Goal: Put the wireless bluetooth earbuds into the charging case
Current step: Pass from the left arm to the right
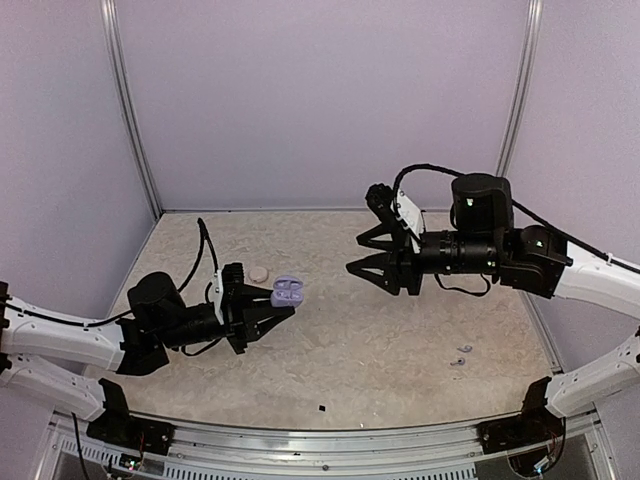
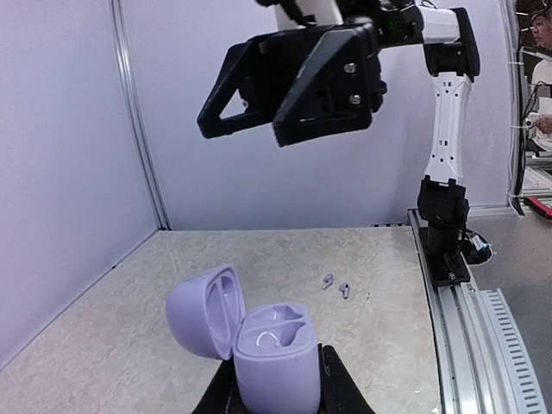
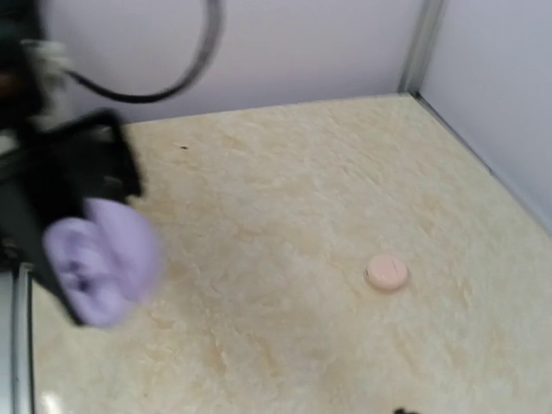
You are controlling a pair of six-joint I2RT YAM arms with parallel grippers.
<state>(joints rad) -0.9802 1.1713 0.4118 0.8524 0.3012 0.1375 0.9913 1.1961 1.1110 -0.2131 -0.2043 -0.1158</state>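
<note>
My left gripper (image 1: 278, 303) is shut on the lilac charging case (image 1: 288, 291) and holds it upright above the table, left of centre. In the left wrist view the case (image 2: 274, 355) stands between my fingers with its lid (image 2: 200, 312) swung open to the left; both sockets look empty. Two tiny lilac-white earbuds (image 1: 460, 355) lie on the table at the right; they also show in the left wrist view (image 2: 335, 285), beyond the case. My right gripper (image 1: 358, 256) is open and empty, raised in the air near the middle, right of the case. The right wrist view is blurred and shows the case (image 3: 102, 259) at the left.
A small round pink pebble-like case (image 1: 259, 273) lies shut on the table behind the left gripper, and shows in the right wrist view (image 3: 385, 272). Lilac walls enclose the back and sides. A metal rail (image 1: 330, 440) runs along the near edge.
</note>
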